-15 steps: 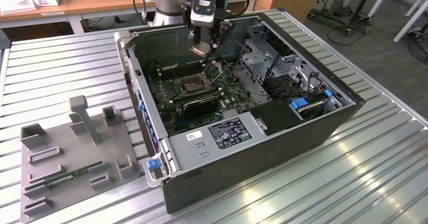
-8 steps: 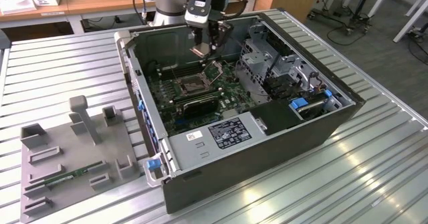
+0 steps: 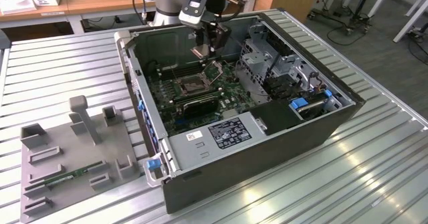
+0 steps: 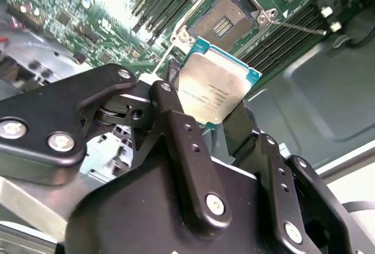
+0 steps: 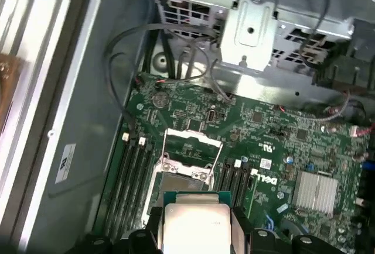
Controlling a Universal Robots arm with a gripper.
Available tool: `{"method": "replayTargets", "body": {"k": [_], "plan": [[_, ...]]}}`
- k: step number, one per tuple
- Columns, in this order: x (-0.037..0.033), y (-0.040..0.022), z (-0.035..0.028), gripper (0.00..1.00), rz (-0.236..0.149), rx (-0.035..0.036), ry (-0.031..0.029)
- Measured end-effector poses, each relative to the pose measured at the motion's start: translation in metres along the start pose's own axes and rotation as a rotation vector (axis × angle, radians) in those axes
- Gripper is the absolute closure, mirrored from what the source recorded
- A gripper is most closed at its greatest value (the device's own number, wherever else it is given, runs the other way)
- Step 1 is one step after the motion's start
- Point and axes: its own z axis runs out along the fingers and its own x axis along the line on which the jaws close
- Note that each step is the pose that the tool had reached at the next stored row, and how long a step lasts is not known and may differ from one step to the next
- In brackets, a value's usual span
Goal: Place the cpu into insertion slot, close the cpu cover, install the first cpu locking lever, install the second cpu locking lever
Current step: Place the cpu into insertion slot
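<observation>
The slatted metal table (image 3: 374, 149) carries an open computer case (image 3: 281, 144), lying on its side with its interior facing up. Inside it, the green motherboard (image 5: 275, 125) lies flat. The arm reaches down into the case, and its gripper (image 4: 205, 109) hangs above the board. Its fingers (image 4: 181, 137) are drawn in narrow and pinch the cpu by two opposite edges.

The cpu cover (image 5: 193, 138) stands swung up at the far side of the socket, so the insertion slot (image 4: 225, 20) lies bare with its dark contact field exposed. A thin wire locking lever (image 4: 299, 27) stands released beside the socket. The cpu (image 4: 214, 93) is in the air, near the slot but clearly apart from it, with its metal face toward the second wrist camera.

The step in hand appears to be seating the chip. It would go well if the chip were level and squared to the slot's rim, centred over the opening, and lowered straight without sliding, since the contacts look easily bent. The raised cover and lever need clearance from the fingers.
</observation>
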Motion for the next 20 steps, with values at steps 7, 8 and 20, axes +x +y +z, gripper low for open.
{"method": "replayTargets", "body": {"k": [7,8,20], "plan": [[0.0000,-0.0004,0.0036,0.46,0.126,-0.0025,-0.0107],[0.0000,-0.0007,0.0041,0.46,0.141,-0.0027,-0.0120],[0.0007,-0.0041,0.0075,0.46,0.180,-0.0036,-0.0152]]}}
